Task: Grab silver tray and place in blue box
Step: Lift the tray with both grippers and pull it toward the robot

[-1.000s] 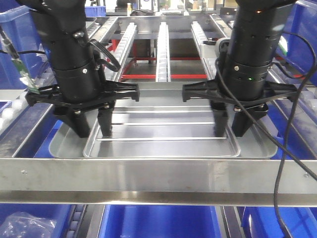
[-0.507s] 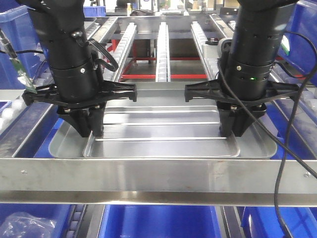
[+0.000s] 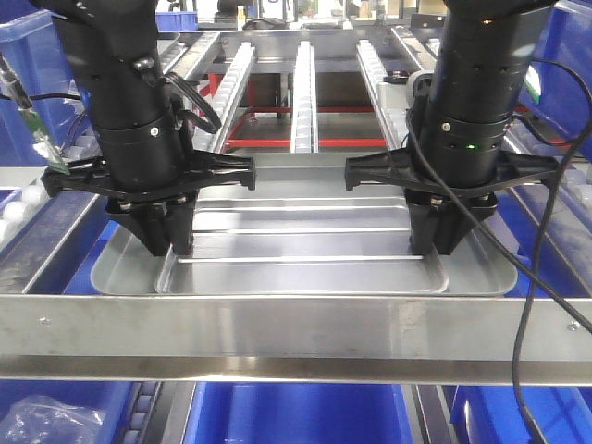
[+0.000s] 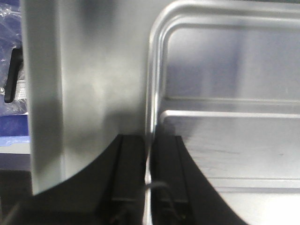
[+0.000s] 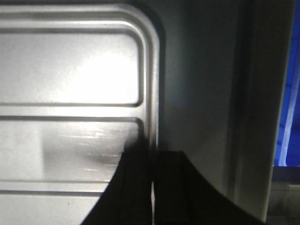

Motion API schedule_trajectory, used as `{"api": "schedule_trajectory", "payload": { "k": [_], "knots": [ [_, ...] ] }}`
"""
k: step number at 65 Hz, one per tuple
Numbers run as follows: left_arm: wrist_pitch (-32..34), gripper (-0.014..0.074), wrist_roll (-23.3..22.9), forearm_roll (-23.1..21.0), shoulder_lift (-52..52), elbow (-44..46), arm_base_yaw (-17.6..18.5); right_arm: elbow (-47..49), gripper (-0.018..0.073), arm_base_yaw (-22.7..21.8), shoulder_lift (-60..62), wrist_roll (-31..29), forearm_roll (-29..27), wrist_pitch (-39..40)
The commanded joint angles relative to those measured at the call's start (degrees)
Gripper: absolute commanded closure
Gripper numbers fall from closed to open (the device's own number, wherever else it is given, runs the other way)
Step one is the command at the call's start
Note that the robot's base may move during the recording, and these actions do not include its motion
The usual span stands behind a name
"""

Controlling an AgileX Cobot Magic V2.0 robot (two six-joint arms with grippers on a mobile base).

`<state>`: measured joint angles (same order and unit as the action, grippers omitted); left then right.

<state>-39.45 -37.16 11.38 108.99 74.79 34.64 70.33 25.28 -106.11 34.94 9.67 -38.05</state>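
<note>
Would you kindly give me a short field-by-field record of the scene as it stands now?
silver tray: lying level behind the metal frame bar, not in any box
left gripper: shut on the tray's left rim, one finger on each side
right gripper: shut on the tray's right rim
blue box: lower than the tray, on the near side of the bar
roller rails: beyond the tray
lifted: no
task stage: gripped, not yet placed
</note>
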Motion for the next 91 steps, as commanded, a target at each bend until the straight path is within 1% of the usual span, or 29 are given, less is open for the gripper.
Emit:
{"api": "schedule_trajectory", "payload": {
  "k": [1,7,10,15,20,30,38,43,47,54,64,68,72,77,82,86,91],
  "knots": [
    [-0.8,0.0607,-0.5,0.2,-1.8,1.0,0.0,2.1,0.0494,-0.2,2.4,-0.3,0.3,1.6],
    [-4.2,0.0607,-0.5,0.3,-2.5,3.2,0.0,4.4,0.0494,-0.2,3.2,0.7,0.3,-2.5],
    [-6.3,0.0607,-0.5,1.4,-3.3,4.2,0.0,5.5,0.0494,-0.2,4.2,1.3,0.3,-4.5],
    [-9.0,0.0607,-0.5,2.6,-5.6,6.2,0.0,7.0,0.0494,-0.1,6.2,2.4,0.3,-6.2],
    [-11.0,0.0607,-0.5,2.7,-8.1,7.3,0.0,7.2,0.0494,0.5,8.6,3.8,0.3,-7.4],
    [-13.4,0.0607,-0.5,1.8,-13.5,7.4,0.5,6.4,0.0494,3.6,13.3,6.3,1.2,-8.5],
    [-16.9,0.0607,-0.7,2.0,-16.3,6.7,2.2,4.4,0.0494,6.8,16.5,11.3,4.1,-9.3],
    [-16.6,0.0607,-2.5,2.7,-18.5,4.5,3.7,2.0,0.0494,9.0,18.7,14.6,6.9,-9.6],
    [-15.9,0.0607,-4.9,3.4,-20.6,1.6,5.5,0.2,0.0494,10.5,20.4,16.4,8.2,-9.7],
    [-14.5,0.0607,-8.5,4.3,-24.3,-3.8,9.6,-3.8,0.0494,13.0,24.2,18.3,8.4,-9.9],
    [-14.3,0.0607,-18.1,10.4,-30.2,-10.5,16.7,-10.8,0.0494,16.8,30.6,22.9,8.9,-9.5],
    [-14.4,0.0606,-21.8,11.7,-32.1,-12.7,19.5,-13.3,0.0494,19.1,33.2,26.0,10.6,-9.7],
    [-14.4,0.0607,-24.0,12.5,-33.9,-14.3,21.5,-16.0,0.0494,21.3,35.1,30.4,12.9,-10.0],
    [-14.5,0.0607,-24.8,13.2,-35.2,-15.4,22.8,-18.4,0.0494,24.6,37.1,34.6,16.1,-10.2],
    [-14.6,0.0607,-24.8,13.3,-35.5,-15.4,22.9,-19.5,0.0494,27.2,38.1,36.6,18.6,-10.7],
    [-14.5,0.0607,-24.8,13.3,-35.5,-15.4,22.9,-19.6,0.0494,28.2,38.2,36.9,19.1,-11.6],
    [-14.6,0.0607,-24.8,13.1,-35.5,-15.4,23.1,-19.6,0.0494,28.3,38.2,36.9,19.2,-11.6]
  ]
}}
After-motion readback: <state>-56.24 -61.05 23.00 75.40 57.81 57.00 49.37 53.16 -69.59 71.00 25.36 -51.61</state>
